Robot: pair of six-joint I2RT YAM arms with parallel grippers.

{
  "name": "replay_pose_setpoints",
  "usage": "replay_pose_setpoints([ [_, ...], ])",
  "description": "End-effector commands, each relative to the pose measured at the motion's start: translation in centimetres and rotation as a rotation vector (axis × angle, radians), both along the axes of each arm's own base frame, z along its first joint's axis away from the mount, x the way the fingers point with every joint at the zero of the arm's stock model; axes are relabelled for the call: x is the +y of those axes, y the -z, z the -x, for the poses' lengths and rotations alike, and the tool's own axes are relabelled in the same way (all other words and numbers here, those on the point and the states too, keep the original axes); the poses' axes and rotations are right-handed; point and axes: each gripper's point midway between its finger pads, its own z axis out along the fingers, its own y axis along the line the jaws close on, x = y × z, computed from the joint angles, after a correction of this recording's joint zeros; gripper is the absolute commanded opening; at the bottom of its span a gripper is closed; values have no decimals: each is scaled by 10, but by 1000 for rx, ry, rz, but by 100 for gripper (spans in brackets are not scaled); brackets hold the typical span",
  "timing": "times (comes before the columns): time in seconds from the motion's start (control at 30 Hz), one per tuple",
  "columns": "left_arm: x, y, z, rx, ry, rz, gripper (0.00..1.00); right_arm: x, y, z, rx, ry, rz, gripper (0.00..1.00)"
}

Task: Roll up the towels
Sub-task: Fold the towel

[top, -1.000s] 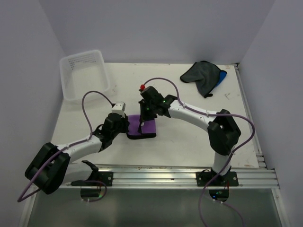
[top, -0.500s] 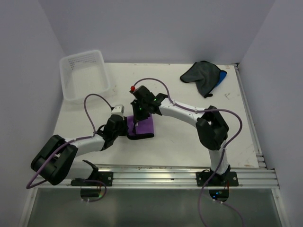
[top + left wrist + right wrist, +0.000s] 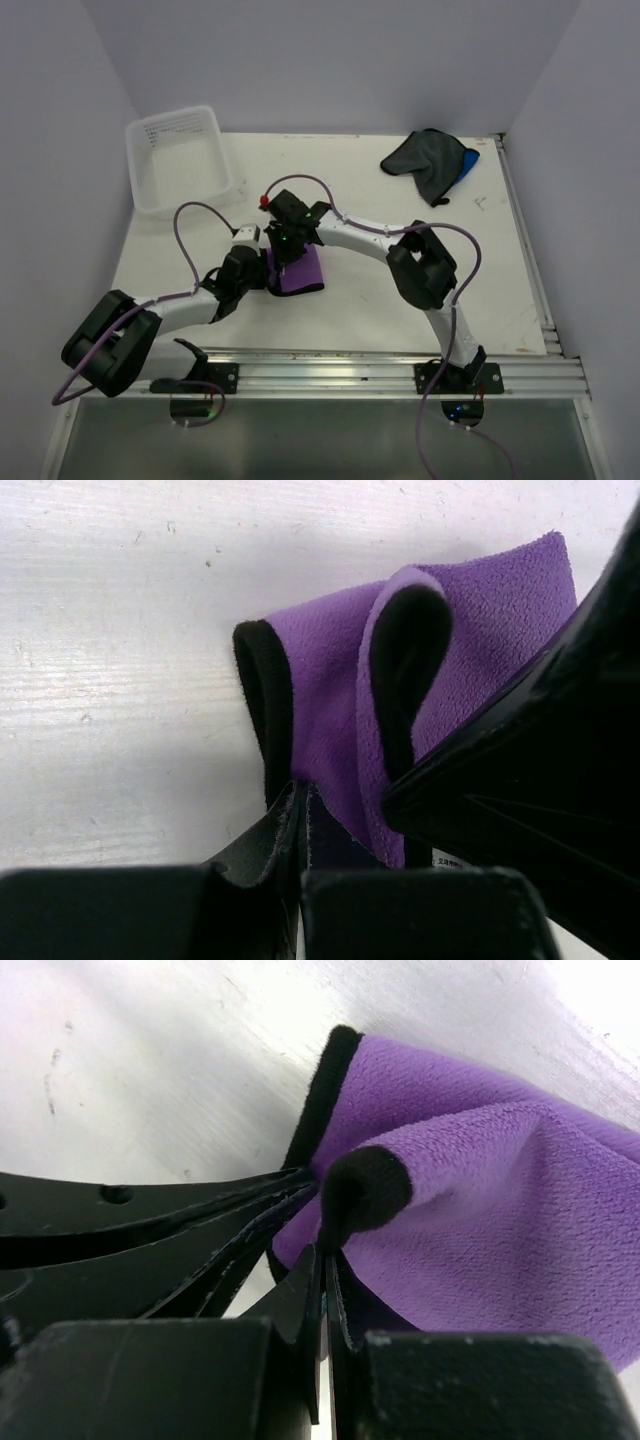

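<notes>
A flat white surface (image 3: 400, 290) carries everything, with a clear rectangular plastic tub (image 3: 170, 113) at its far-left corner. At the far right, well apart from the tub, a soft dark grey towel (image 3: 425, 160) lies crumpled, and a bright blue towel (image 3: 468, 163) peeks out from under its right edge, touching it. Near the middle, a little to the left, lies the soft purple towel (image 3: 300, 272) with its black edging, partly folded over on itself – one layer curls up into a loop (clearest from the left wrist camera). Both arms meet at its left side. The left gripper (image 3: 300, 810) is closed tight on a black-trimmed edge of the purple towel, and the right gripper (image 3: 325, 1260) – jaws pressed together – pinches the same towel beside a raised fold.
</notes>
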Motion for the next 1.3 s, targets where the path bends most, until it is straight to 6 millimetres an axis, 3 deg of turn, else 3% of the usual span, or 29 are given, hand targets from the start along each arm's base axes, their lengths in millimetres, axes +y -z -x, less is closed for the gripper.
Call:
replay_pose_setpoints([
  [0.0,-2,-10,-5,-40,-7,31,0,8,-10,2,-3,-42,-13,3],
  [0.13,-3,-10,-4,-39,-3,35,0,8,-8,-3,-14,-29,-2,30],
  [0.2,-3,-8,-3,-35,0,36,0,7,-9,-4,-18,-21,4,31],
  [0.5,-3,-13,-2,-43,2,44,0,11,-19,-19,-50,31,-1,54],
  [0.63,-2,-16,-2,-51,0,41,0,7,-33,-25,-71,65,-9,50],
  [0.8,-2,-20,-4,-55,-3,40,0,-13,-39,-30,-92,112,10,19],
  [0.9,-1,-30,-5,-74,-10,48,0,-30,-32,-29,-86,149,29,9],
  [0.93,0,-32,-4,-81,-16,50,0,-38,-21,-25,-63,163,46,8],
  [1.03,2,-51,-6,-120,-33,71,0,-51,-15,-24,-42,196,29,8],
  [1.27,6,-98,-9,-206,-55,106,0,-68,-19,-34,-55,221,-2,12],
])
